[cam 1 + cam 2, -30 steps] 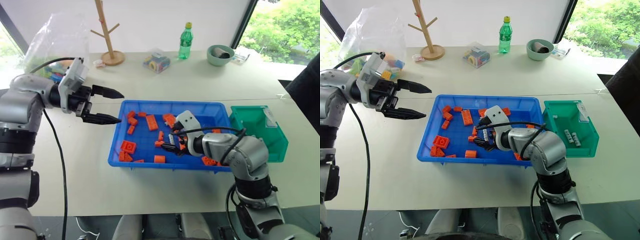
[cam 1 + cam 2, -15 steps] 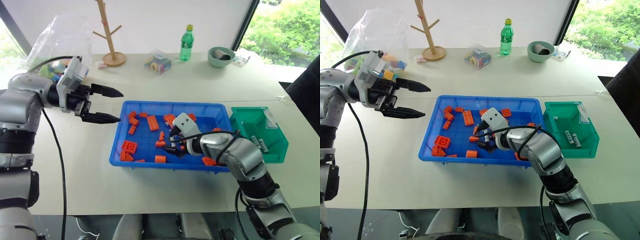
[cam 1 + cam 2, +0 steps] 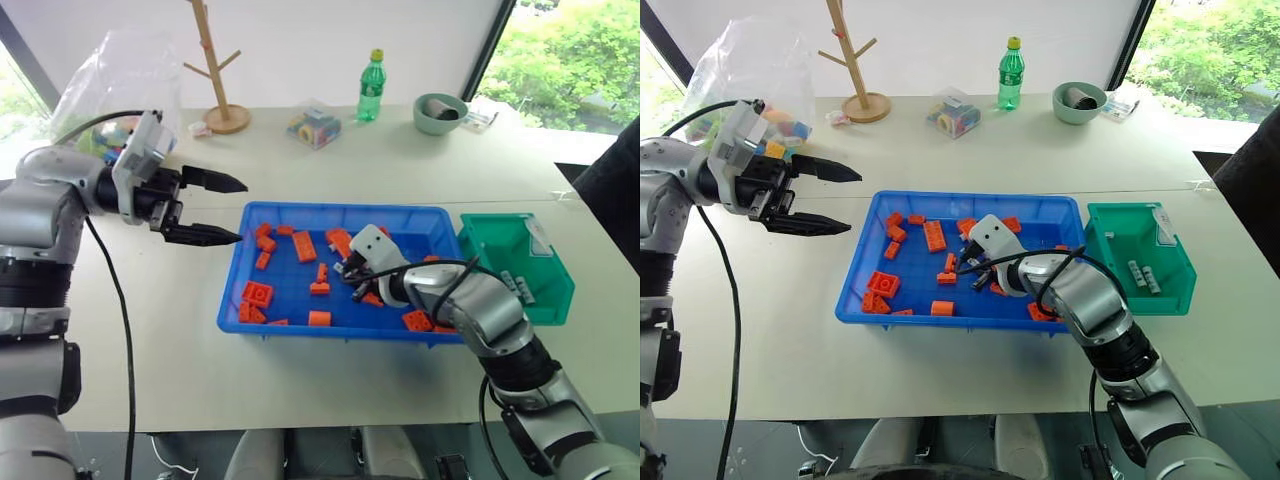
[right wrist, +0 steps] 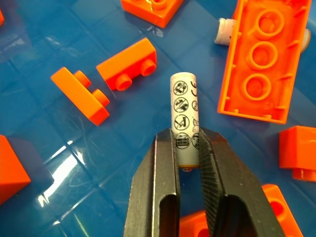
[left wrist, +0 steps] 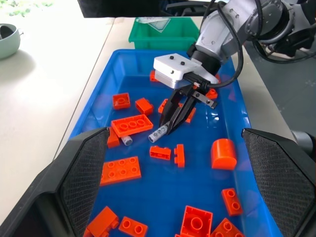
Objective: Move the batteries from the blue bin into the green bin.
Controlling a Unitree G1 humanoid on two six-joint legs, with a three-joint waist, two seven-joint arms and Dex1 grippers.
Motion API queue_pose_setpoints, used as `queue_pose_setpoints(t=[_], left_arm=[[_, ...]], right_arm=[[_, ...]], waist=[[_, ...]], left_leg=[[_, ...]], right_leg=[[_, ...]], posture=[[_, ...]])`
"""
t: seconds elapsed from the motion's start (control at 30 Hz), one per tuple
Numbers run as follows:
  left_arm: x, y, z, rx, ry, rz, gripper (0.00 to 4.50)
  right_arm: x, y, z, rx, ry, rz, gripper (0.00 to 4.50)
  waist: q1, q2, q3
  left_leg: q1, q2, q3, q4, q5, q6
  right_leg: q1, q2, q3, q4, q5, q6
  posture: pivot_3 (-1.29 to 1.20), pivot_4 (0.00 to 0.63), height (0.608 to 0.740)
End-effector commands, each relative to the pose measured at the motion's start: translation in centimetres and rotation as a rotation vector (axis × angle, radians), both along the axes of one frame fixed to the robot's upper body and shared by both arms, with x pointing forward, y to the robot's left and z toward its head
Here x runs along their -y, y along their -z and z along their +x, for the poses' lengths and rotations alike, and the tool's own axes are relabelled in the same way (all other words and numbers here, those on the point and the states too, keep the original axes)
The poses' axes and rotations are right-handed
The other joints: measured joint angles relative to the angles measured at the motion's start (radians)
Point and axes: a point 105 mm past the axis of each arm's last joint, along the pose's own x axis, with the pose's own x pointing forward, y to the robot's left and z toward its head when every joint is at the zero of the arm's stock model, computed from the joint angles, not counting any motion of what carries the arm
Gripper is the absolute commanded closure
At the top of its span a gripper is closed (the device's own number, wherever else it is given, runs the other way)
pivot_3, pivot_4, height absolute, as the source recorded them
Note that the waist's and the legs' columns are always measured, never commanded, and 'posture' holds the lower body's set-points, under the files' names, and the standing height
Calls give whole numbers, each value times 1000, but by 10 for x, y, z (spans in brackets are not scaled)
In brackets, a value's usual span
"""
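Pinching one small silver-grey cylindrical battery (image 4: pixel 184 117) inside the shallow blue plastic bin (image 3: pixel 300 210), the right gripper (image 4: pixel 188 148) holds it; left gripper (image 3: pixel 222 209) gapes idle; two batteries (image 3: pixel 1143 275) lie in the small teal-green plastic bin (image 3: pixel 1110 262), another (image 5: pixel 127 140) waits.

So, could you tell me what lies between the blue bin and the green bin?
Practically nothing separates the blue bin from the green bin, seen in both eye views.

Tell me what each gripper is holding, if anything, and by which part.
The right gripper is shut on a battery, pinching one end while the rest sticks out past the fingertips. The left gripper is open and holds nothing.
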Motion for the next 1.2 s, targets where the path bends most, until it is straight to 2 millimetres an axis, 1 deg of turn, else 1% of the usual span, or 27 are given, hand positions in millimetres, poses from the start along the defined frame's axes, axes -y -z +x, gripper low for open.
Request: queue_pose_setpoints(t=[0.03,0.17,0.2,0.23,0.27,0.37,0.43,0.5,0.57,0.67,0.73,0.8,0.83,0.9,1.0,1.07,1.1,1.13,1.2], left_arm=[[-1,-13,-1,58,-2,-3,0],[-2,-13,-1,60,-7,-3,0],[-2,-13,-1,59,-7,-3,0],[-2,-13,-1,57,-6,-2,0],[-2,-12,-2,55,-5,-1,0],[0,-10,-3,48,6,2,0],[1,-10,-3,45,11,1,0],[2,-9,-2,44,15,-1,0],[3,-9,-1,45,16,-3,0],[5,-7,2,45,19,-7,0],[6,-6,3,46,24,-12,0],[7,-6,5,48,28,-16,0],[8,-5,6,49,29,-17,0],[10,-5,8,52,35,-22,0],[13,-6,10,56,46,-26,0],[14,-6,10,58,49,-28,0],[15,-6,11,58,50,-29,0],[15,-6,11,59,51,-29,0],[15,-6,11,60,52,-29,0]], right_arm=[[0,18,-7,-71,-1,-30,4435],[2,18,-8,-65,-4,-35,4435],[2,15,-8,-56,-6,-33,4435],[2,9,-8,-44,-9,-21,4435],[0,0,-9,-27,-19,2,4435],[-4,-43,-17,7,-64,121,4435],[1,-68,-23,22,-71,183,4435],[23,-94,-23,74,-24,205,4435],[57,-118,-21,147,63,205,4435],[112,-135,-24,200,226,125,4435],[146,-139,-31,201,334,76,4435],[176,-139,-38,193,432,29,4435],[188,-138,-42,187,467,5,4435],[205,-131,-50,166,514,-41,4435],[220,-118,-58,132,558,-74,4435],[225,-110,-57,133,578,-83,3416],[226,-108,-56,138,581,-85,3010],[225,-106,-54,144,577,-92,2434],[226,-107,-50,170,565,-91,1671]], waist=[[0,0,0],[0,0,0],[0,0,0],[1,0,0],[1,0,0],[3,0,0],[4,1,1],[6,1,1],[13,1,1],[34,1,1],[37,1,1],[33,1,1],[32,1,1],[28,1,1],[22,1,1],[22,1,1],[22,1,1],[23,1,1],[26,1,1]], left_leg=[[0,0,0,0,0,0],[0,0,0,0,0,0],[0,0,0,0,0,0],[0,0,0,0,0,0],[0,0,0,0,0,0],[-2,0,0,0,0,0],[-3,0,0,0,0,0],[-4,0,0,0,0,0],[-4,0,0,0,0,0],[-4,-1,-1,-1,-1,1],[-4,-1,-1,-1,-1,2],[-4,-1,0,-2,-2,2],[-4,-1,0,-2,-2,3],[-4,-1,0,-2,-2,3],[-4,0,2,-2,-2,3],[-3,0,2,-2,-2,3],[-3,0,3,-2,-2,3],[-3,0,3,-2,-2,3],[-3,0,3,-1,-2,3]], right_leg=[[0,0,0,0,0,0],[0,0,0,0,0,0],[0,0,0,0,0,0],[0,0,0,0,0,0],[0,0,0,0,0,0],[-2,0,0,0,0,0],[-3,0,0,0,0,0],[-4,-1,0,0,0,0],[-3,-1,0,0,0,0],[-2,-1,-1,-3,0,0],[-2,-2,-2,-4,0,0],[-1,-2,-2,-5,0,0],[-1,-3,-2,-6,0,0],[-1,-4,-2,-5,0,0],[-2,-4,0,-5,0,0],[-2,-4,1,-4,0,0],[-2,-3,1,-3,0,0],[-2,-3,1,-3,0,0],[-2,-3,1,-3,0,0]], posture=[[0,150,727],[0,150,727],[0,150,727],[0,150,727],[0,150,727],[0,150,727],[0,150,727],[0,150,727],[0,150,727],[0,150,727],[0,150,727],[0,150,727],[0,150,727],[0,150,727],[0,150,727],[0,150,727],[0,150,727],[0,150,727],[0,150,727]])
